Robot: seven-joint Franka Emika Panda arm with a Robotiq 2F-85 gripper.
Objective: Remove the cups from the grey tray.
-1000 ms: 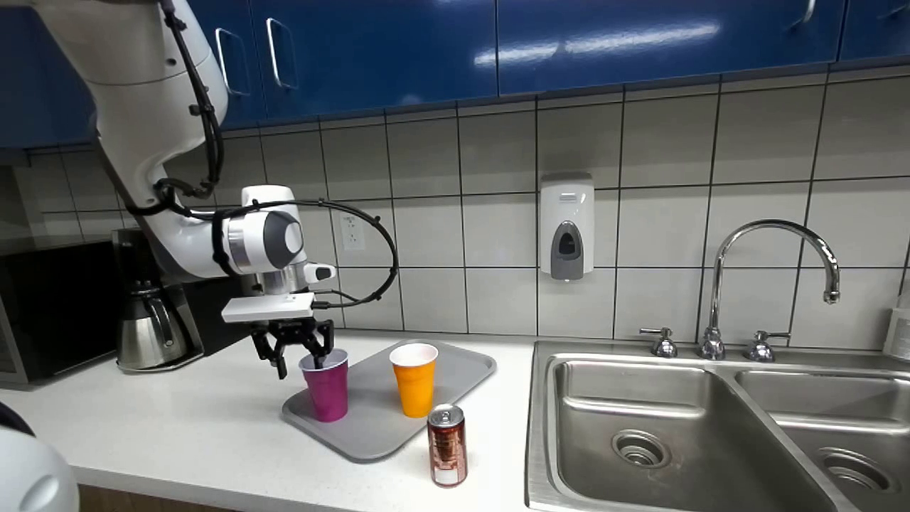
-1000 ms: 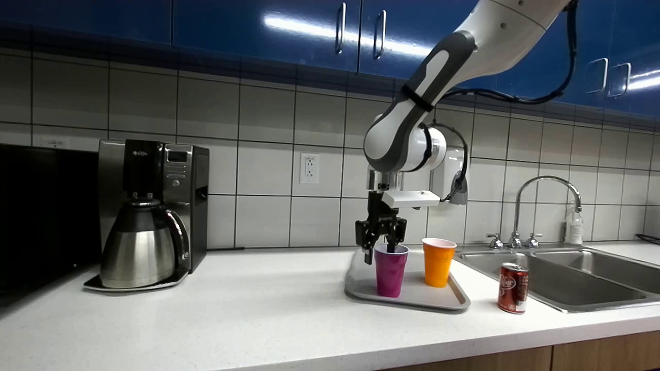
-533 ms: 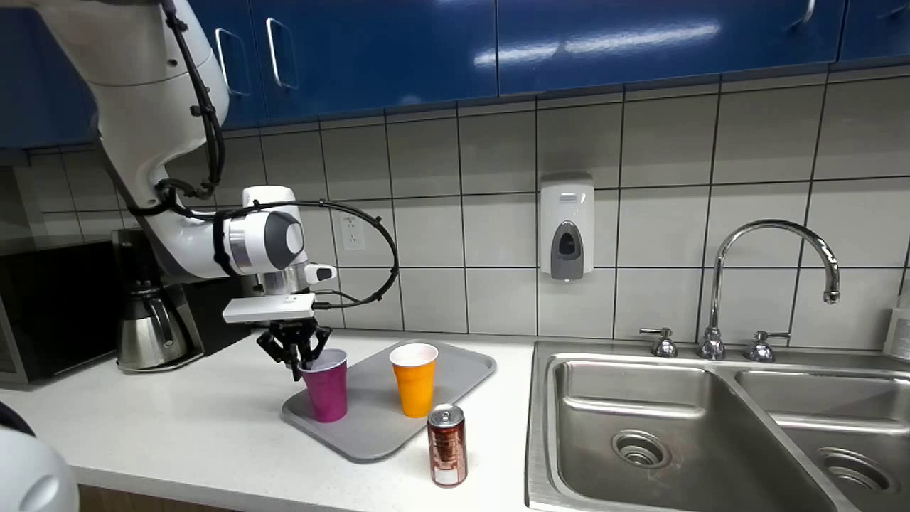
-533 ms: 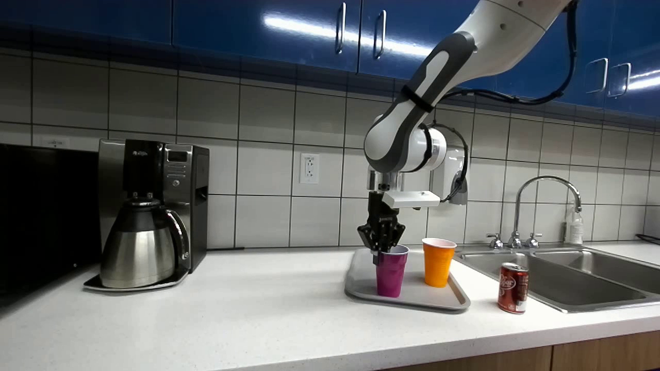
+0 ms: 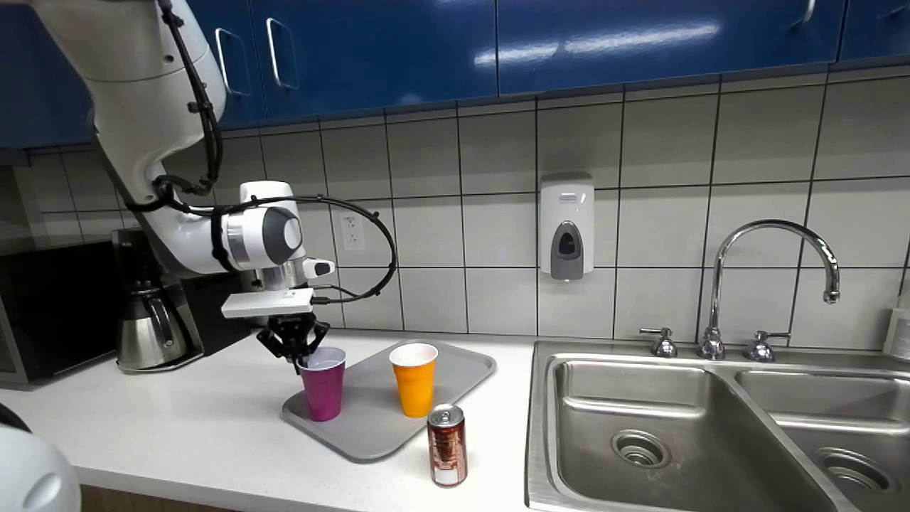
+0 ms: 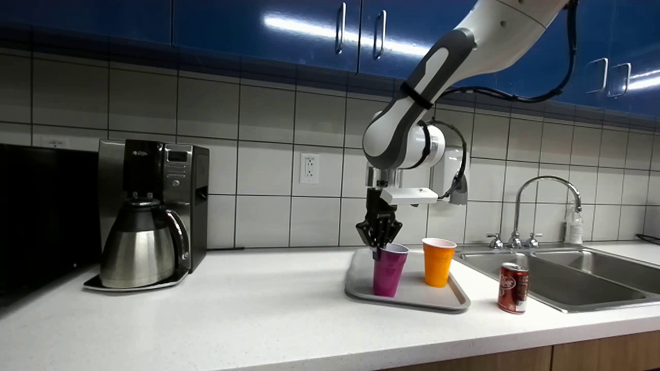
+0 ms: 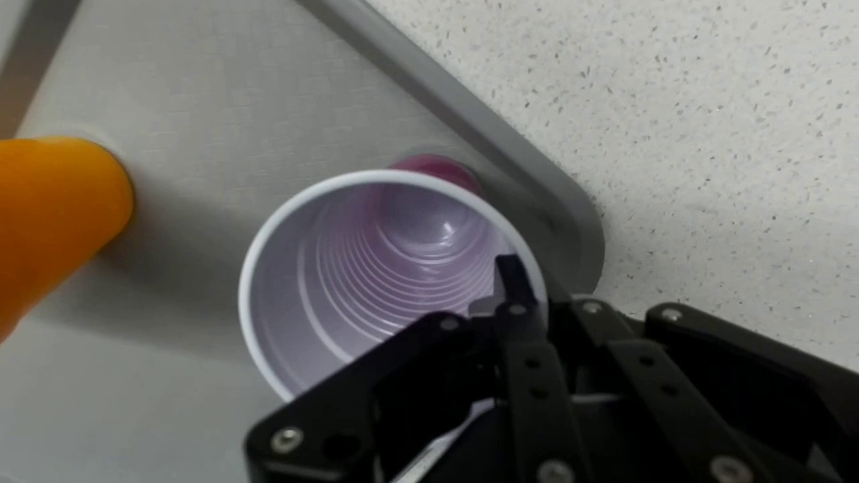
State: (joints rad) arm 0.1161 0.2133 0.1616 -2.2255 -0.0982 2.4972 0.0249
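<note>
The magenta-purple cup [image 5: 324, 391] stands near one corner of the grey tray [image 5: 377, 416], tilted a little. In an exterior view, the purple cup [image 6: 388, 275] leans with its top to the right. My gripper [image 6: 378, 253] is shut on its wall at the rim. In the wrist view one finger [image 7: 515, 278] reaches inside the cup, and the rim hides the outer fingertip. Whether the cup's base touches the tray I cannot tell. The orange cup [image 5: 414, 387] stands upright on the tray, apart from the gripper; part of the orange cup [image 7: 57, 215] shows in the wrist view.
A reddish-brown can [image 5: 447, 446] stands on the counter [image 6: 232, 314] beside the tray. Beyond it lies the steel sink [image 5: 640, 398] with its tap [image 5: 718, 284]. A coffee maker with a steel jug [image 6: 139, 247] stands at the far end, and cabinets [image 5: 370, 50] hang above.
The fingers, apart one second ago with one inside the purple cup, have closed on its wall. The gripper has since risen slightly, and the cup has shifted and tilted a little.
</note>
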